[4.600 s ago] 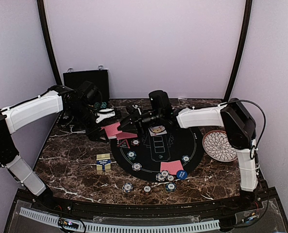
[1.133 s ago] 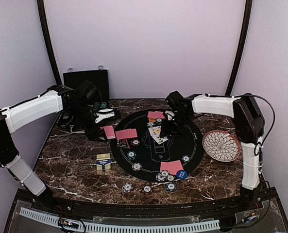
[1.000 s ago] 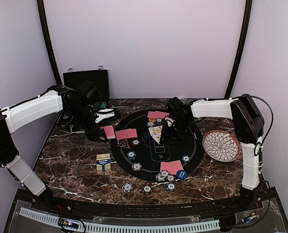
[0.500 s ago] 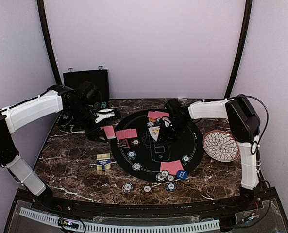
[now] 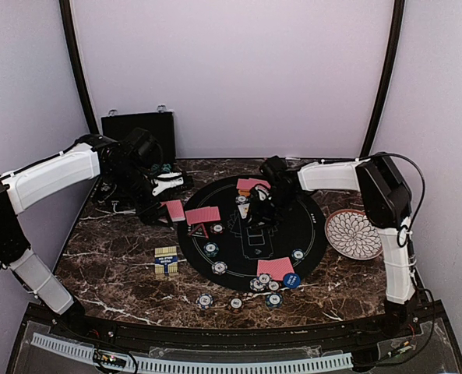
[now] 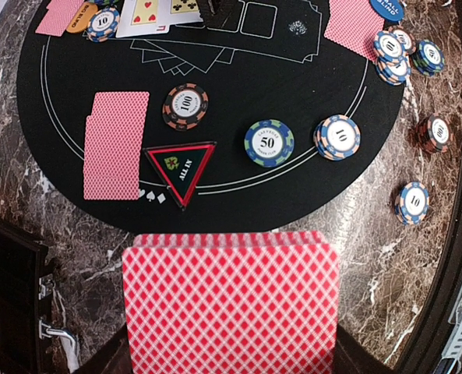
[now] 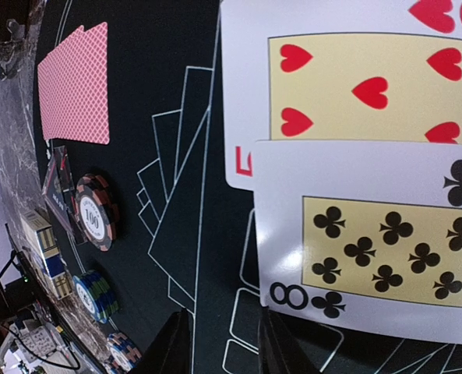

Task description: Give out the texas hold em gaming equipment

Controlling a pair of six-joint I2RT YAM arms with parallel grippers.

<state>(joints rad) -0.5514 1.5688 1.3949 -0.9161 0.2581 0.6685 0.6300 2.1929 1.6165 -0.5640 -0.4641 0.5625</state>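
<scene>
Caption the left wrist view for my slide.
Left pincer holds a red-backed deck; chips and face-down cards lie on the black mat beyond.

1. We see the deck (image 6: 231,300) backed in red with a white diamond lattice
2. Our mat (image 6: 293,86) is black with thin white outlines
3. The table (image 5: 114,257) is dark brown marble, veined white
4. We find red pips on the hearts card (image 7: 355,86) and black on the clubs card (image 7: 379,241), both over yellow panels
5. The plate (image 5: 354,234) is white with dark petals

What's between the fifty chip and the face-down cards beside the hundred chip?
The triangular ALL IN marker, flat on the mat, shown in the left wrist view.
</scene>
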